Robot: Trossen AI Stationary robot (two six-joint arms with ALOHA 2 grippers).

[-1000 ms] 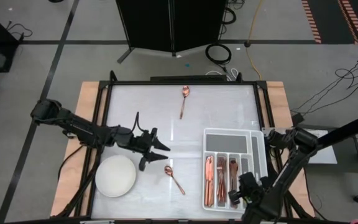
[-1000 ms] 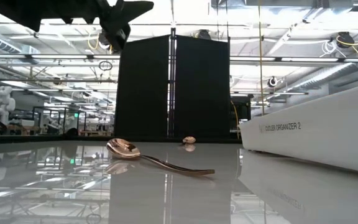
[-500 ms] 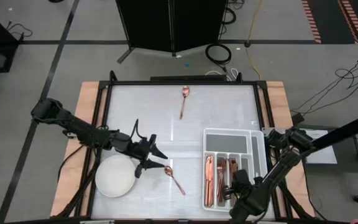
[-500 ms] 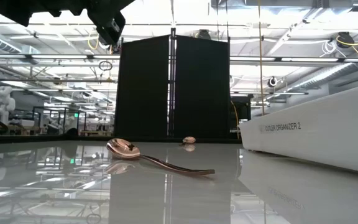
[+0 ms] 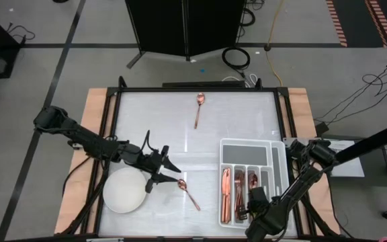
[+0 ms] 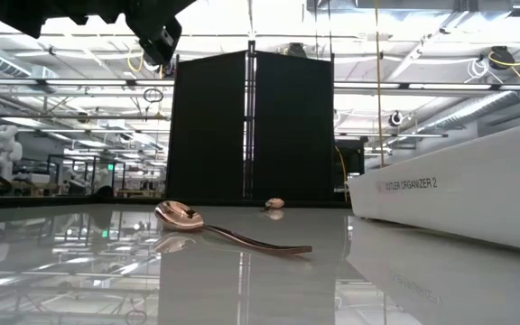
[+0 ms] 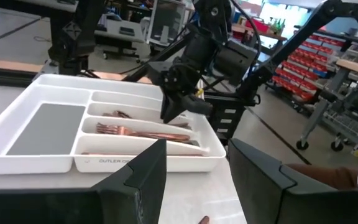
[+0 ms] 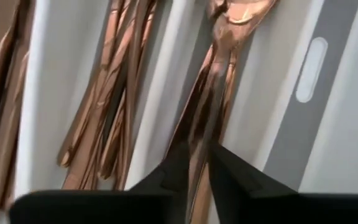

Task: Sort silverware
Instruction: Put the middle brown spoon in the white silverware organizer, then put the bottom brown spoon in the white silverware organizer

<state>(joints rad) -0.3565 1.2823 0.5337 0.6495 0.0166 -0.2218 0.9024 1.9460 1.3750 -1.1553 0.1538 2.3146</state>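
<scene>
Inside tray (image 5: pixel 275 156), right pincer (image 8: pixel 197 163) slightly parted astride spoon (image 8: pixel 219 68).

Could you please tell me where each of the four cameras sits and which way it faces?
High view: overhead, straight down on the table; both arms show.
Low view: at tabletop height, level across at a spoon; the left arm overhead.
Left wrist view: past the left gripper toward the cutlery tray and the right arm.
Right wrist view: the right gripper close over spoons in the tray.
All four show the tray.
</scene>
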